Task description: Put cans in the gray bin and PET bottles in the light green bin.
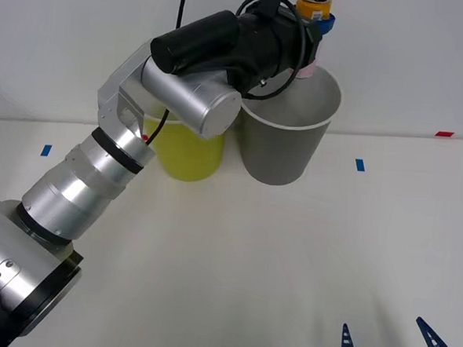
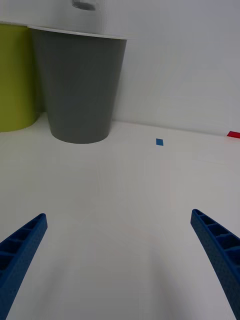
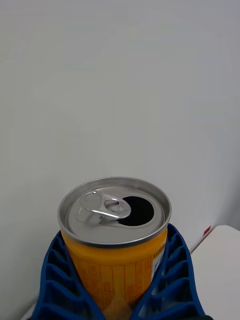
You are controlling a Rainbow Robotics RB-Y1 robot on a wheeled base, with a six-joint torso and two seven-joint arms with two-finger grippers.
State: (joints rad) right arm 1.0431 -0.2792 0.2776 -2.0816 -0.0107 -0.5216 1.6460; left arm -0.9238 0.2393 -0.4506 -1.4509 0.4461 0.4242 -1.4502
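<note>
Can (image 3: pixel 114 235) stands upright inside the closed left claw (image 1: pixel 315 21), with the gray bin (image 1: pixel 283 157) directly under it; the right claw (image 2: pixel 120 265) waits open.

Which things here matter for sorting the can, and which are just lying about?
Part of the job:
- small orange drink can with a silver pull-tab top, held upright in the left hand above the bins
- large dark gray bin with a white rim
- large yellow-green bin

Just lying about:
- blue tape marks
- red tape marks
- right hand, open, idle
</note>
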